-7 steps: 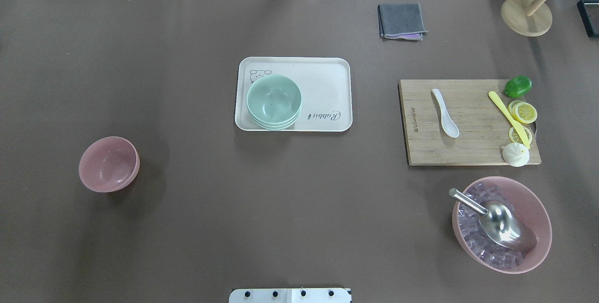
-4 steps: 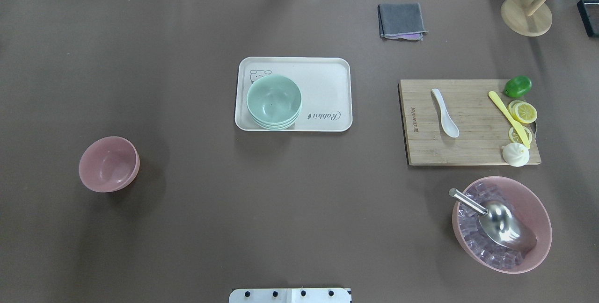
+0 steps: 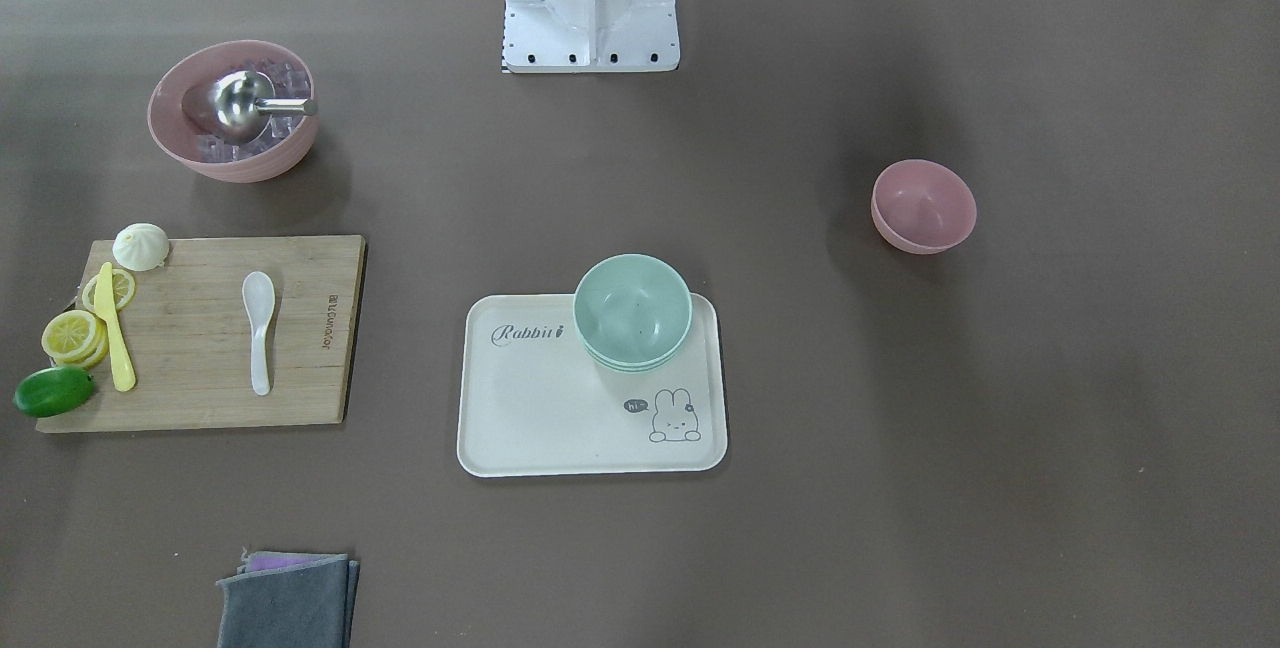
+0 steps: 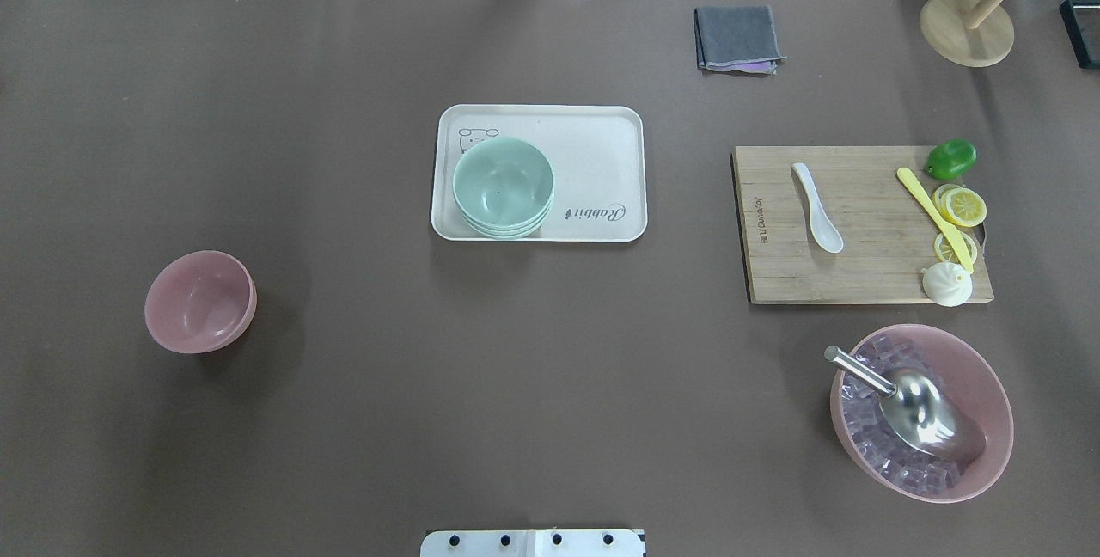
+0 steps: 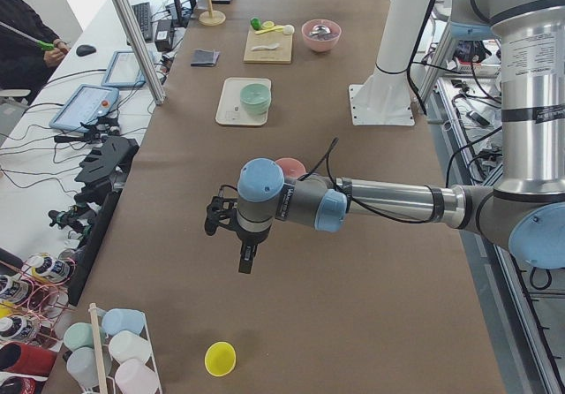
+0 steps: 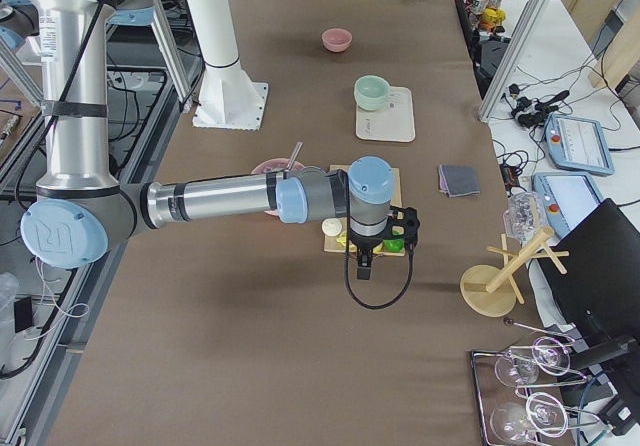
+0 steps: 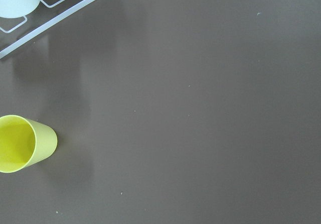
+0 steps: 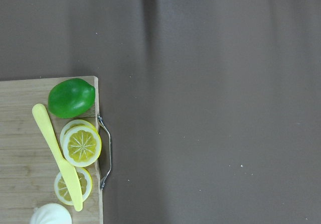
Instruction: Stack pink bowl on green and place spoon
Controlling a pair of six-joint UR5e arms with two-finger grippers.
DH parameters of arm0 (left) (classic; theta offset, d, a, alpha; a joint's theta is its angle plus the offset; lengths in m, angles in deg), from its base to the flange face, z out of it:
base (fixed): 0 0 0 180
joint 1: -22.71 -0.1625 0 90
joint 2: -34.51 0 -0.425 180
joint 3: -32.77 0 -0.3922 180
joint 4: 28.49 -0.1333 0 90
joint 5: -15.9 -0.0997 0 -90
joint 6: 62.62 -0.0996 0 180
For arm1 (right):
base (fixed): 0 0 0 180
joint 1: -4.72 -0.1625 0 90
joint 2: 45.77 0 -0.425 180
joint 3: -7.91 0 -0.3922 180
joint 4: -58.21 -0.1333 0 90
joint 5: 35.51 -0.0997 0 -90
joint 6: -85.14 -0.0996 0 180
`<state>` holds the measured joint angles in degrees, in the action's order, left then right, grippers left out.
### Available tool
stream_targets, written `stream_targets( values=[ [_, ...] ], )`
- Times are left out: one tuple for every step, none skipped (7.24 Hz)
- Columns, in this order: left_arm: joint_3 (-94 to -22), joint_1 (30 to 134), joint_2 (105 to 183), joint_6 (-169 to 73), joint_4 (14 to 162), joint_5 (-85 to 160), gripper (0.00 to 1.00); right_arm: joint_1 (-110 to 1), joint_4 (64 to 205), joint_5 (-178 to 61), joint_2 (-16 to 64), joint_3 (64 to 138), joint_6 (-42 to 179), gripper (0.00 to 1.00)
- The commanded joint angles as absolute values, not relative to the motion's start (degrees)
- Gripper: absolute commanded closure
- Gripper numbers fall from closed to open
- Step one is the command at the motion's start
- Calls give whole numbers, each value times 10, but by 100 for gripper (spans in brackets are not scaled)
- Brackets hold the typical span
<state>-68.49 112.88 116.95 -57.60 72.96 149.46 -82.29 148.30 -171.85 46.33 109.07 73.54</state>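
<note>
The small pink bowl is sitting upright on bare table at 8 o'clock from the tray, well apart from it. The stack of green bowls is occupying the tray's 9 o'clock end, and the white ceramic spoon is lying on the bamboo cutting board at 3 o'clock. Nothing is touching any of them. The left gripper is hanging over open table and the right gripper near the lime. Both are showing only in side views, so I cannot tell whether their fingers are spread or pressed together. I am judging 3 risks: the ice-filled large pink bowl at 4 o'clock is inviting a wrong pick. A rim pinch may let the smooth bowl tilt and land crooked on the stack. The thin spoon, lying flat, is offering little to grip and may skid.
</note>
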Motion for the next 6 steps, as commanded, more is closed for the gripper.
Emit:
stream_targets(
  values=[
    [-679, 1129, 1169, -567, 749, 1495, 2, -823, 1484, -1722, 463, 1087, 735, 0],
    [-688, 1128, 1176, -546, 743, 1515, 2, -823, 1484, -1734, 464, 1092, 735, 0],
    [-688, 1126, 1193, -490, 739, 1542, 2, -823, 1483, -1738, 464, 1095, 735, 0],
    [-702, 1104, 1201, -403, 741, 1570, 2, -823, 1483, -1734, 463, 1097, 735, 0],
    [-729, 1074, 1201, -362, 744, 1572, 2, -823, 1483, -1737, 462, 1097, 735, 0],
    [-757, 1033, 1201, -309, 745, 1569, 2, -820, 1482, -1736, 460, 1096, 735, 0]
  ],
)
